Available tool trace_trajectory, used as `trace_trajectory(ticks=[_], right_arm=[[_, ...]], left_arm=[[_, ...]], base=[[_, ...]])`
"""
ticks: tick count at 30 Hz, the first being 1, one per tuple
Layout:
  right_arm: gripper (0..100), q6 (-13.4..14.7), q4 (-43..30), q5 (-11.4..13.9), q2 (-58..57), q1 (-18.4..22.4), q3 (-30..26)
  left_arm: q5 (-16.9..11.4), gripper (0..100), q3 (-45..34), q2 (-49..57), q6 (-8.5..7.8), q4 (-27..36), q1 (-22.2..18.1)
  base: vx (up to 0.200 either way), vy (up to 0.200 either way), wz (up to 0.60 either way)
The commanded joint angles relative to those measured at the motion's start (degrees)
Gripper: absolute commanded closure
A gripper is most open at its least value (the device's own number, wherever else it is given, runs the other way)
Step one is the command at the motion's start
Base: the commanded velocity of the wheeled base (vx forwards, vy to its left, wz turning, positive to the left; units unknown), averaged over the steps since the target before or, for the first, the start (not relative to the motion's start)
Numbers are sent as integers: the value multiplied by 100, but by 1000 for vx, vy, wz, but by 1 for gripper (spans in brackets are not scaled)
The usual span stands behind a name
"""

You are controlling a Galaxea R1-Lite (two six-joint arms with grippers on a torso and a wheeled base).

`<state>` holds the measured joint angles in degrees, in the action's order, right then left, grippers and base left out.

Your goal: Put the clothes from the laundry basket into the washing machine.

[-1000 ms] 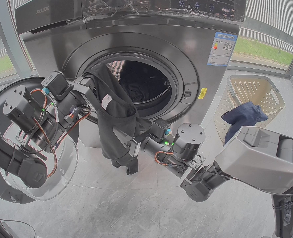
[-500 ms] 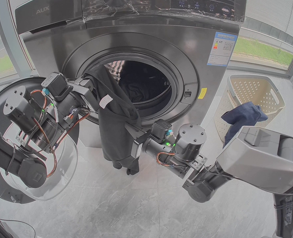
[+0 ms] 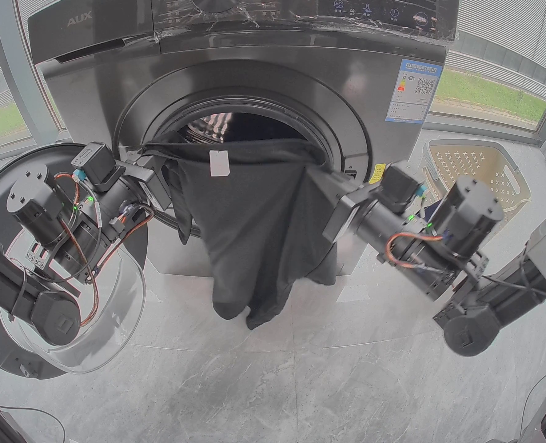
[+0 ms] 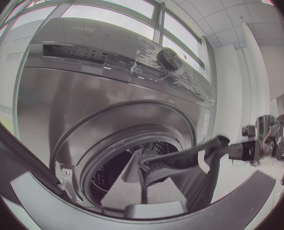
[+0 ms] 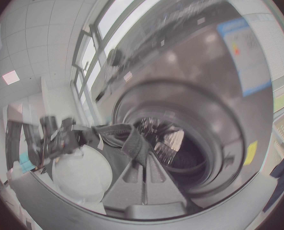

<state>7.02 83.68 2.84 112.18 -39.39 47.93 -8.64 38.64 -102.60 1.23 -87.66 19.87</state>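
**Head view:** The left tool (image 3: 151, 166), at middle left of the frame, and the right tool (image 3: 317, 176), right of centre, are each pinching one end of a dark garment (image 3: 254, 229). They are stretching its top edge flat across the open mouth (image 3: 242, 127) of the washing machine (image 3: 346, 93). The rest of the cloth is hanging down in front of the machine toward the floor (image 3: 285, 389). The laundry basket (image 3: 470, 167) is standing at the right edge, behind the right arm, and the open door (image 3: 70, 346) is sitting at lower left.

**Left wrist view:** The left tool (image 4: 144, 182) is clamping narrowly on the ribbed band of the garment (image 4: 177, 158), which is running taut to the right tool (image 4: 244, 149) farther off.

**Right wrist view:** The right tool (image 5: 145, 176) is gripping the band (image 5: 134, 141) in the same way, with the drum behind it.

To clear the garment from the machine cleanly, both arms probably need to carry the stretched edge back together, away from the door seal. They should be lifting enough that the hanging part follows it away and does not snag on the rim. Opening the fingers early is likely to drop the cloth onto the floor.
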Motion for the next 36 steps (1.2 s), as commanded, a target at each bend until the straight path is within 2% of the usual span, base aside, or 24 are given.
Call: trace_trajectory(ticks=[1, 5, 11, 12, 21, 36], right_arm=[[100, 89, 228, -64, -592, 274, -188], [100, 89, 219, -73, -970, 203, -513], [100, 89, 184, -82, -1172, 80, -443], [100, 89, 184, -170, -1172, 72, -469], [100, 80, 167, -302, -1181, -16, -434], [100, 80, 175, -310, -1198, -8, -460]], left_arm=[[12, 100, -252, 222, 0, 30, 61], [29, 100, -296, 477, 0, 83, 254], [144, 100, -507, 706, -9, 83, 553], [188, 100, -525, 785, -9, 74, 588], [205, 100, -463, 1005, -18, 144, 597], [214, 100, -454, 978, -26, 206, 588]], base=[[0, 0, 0], [0, 0, 0], [0, 0, 0], [0, 0, 0], [0, 0, 0], [0, 0, 0]])
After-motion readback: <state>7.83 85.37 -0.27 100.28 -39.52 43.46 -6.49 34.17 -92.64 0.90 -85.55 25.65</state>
